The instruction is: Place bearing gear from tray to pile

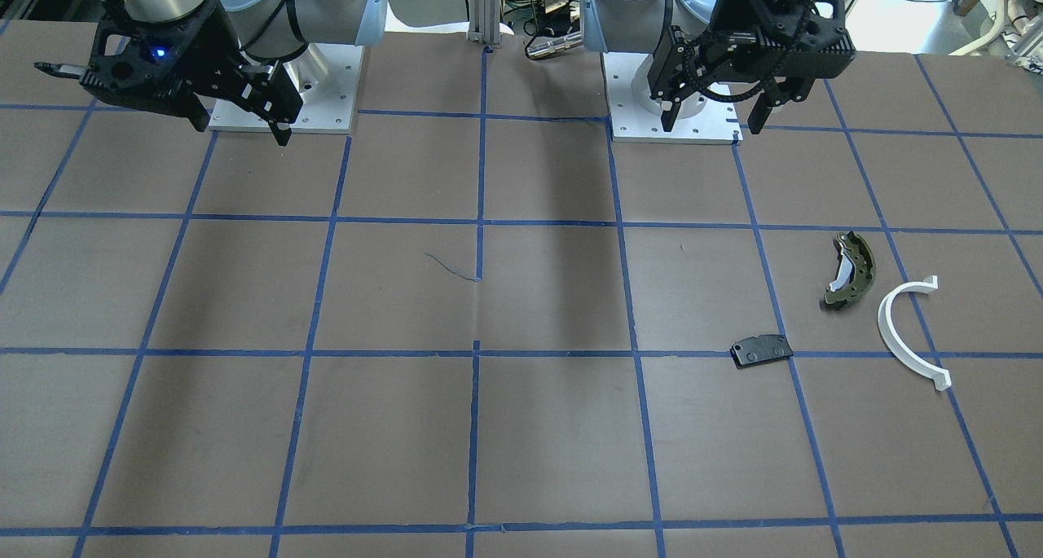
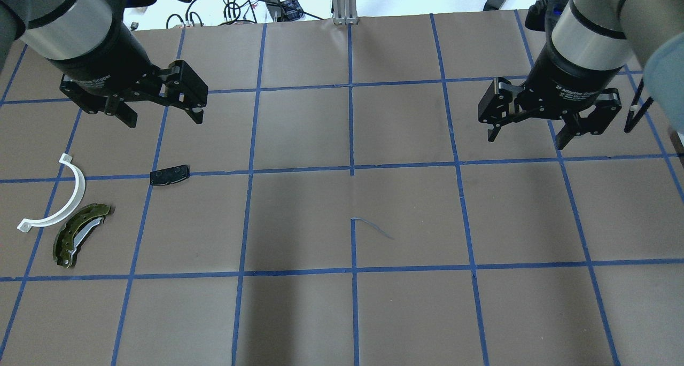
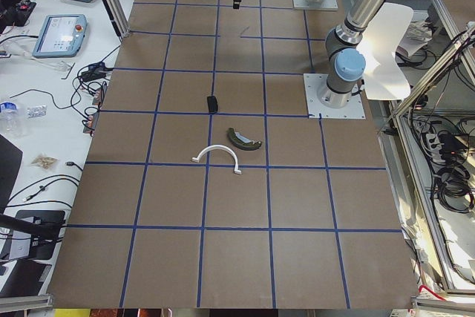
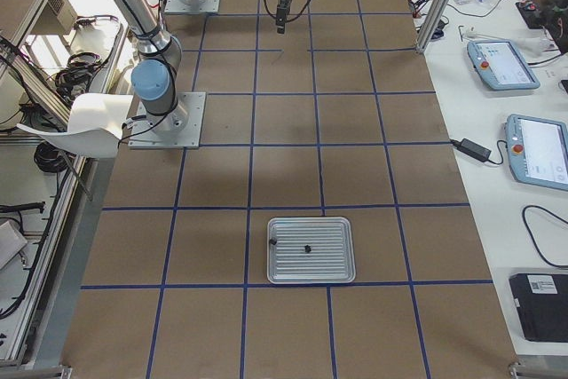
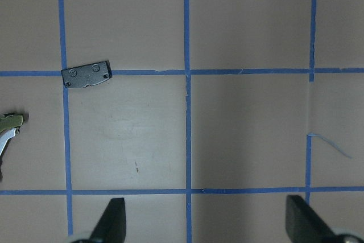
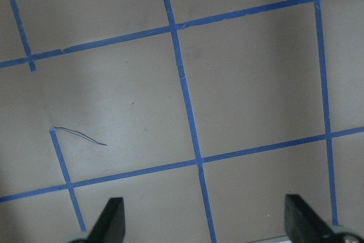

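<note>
The ridged metal tray (image 4: 342,259) lies near the table's right end and shows whole only in the exterior right view. Two small dark parts lie on it, one near its middle (image 4: 307,248) and one by its left rim (image 4: 273,241); they are too small to tell which is the bearing gear. The pile is on the robot's left: an olive brake shoe (image 2: 79,235), a white arc (image 2: 61,197) and a black pad plate (image 2: 170,174). My left gripper (image 2: 164,121) hangs open above and behind the pad plate (image 5: 86,75). My right gripper (image 2: 526,141) hangs open over bare table.
Blue tape divides the brown table into squares. The arms' white base plates (image 1: 285,94) (image 1: 676,102) sit at the robot's edge. Teach pendants (image 4: 501,64), cables and a power brick lie on the side bench beyond the table's far edge.
</note>
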You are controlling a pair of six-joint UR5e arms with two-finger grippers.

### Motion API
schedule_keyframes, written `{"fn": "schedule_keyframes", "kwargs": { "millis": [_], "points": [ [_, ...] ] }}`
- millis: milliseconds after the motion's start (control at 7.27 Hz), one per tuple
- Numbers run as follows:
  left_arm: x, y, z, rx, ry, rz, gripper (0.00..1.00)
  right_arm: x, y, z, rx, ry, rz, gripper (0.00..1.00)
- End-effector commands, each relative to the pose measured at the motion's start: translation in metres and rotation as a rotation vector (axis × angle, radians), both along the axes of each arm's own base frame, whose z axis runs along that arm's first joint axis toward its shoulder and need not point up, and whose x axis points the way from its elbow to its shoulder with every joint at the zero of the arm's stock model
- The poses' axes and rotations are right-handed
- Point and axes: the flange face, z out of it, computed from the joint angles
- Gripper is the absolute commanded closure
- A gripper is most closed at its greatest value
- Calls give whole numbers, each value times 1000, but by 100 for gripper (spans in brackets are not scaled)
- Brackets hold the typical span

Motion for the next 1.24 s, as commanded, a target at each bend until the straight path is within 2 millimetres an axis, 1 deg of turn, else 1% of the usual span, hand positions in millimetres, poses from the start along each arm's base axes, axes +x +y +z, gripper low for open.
{"fn": "schedule_keyframes", "kwargs": {
  "millis": [0, 413, 688, 826, 963, 1101],
  "points": [
    [0, 0, 0, 0, 0, 0, 0, 0, 0, -1, 3, 2, 5, 0],
    [0, 0, 0, 0, -2, 0, 0, -2, -2, -1, -1, 12, 15, 0],
    [0, 0, 0, 0, -2, 0, 0, -10, -9, -1, -26, 20, -11, 0],
    [0, 0, 0, 0, -2, 0, 0, -22, -19, -11, -8, 19, -28, 0],
    [0, 0, 0, 0, -2, 0, 0, -53, -28, -13, -12, 17, -39, 0],
    [0, 1, 1, -2, -3, 0, 0, -90, -33, -12, -17, 16, -19, 0]
  ]
}}
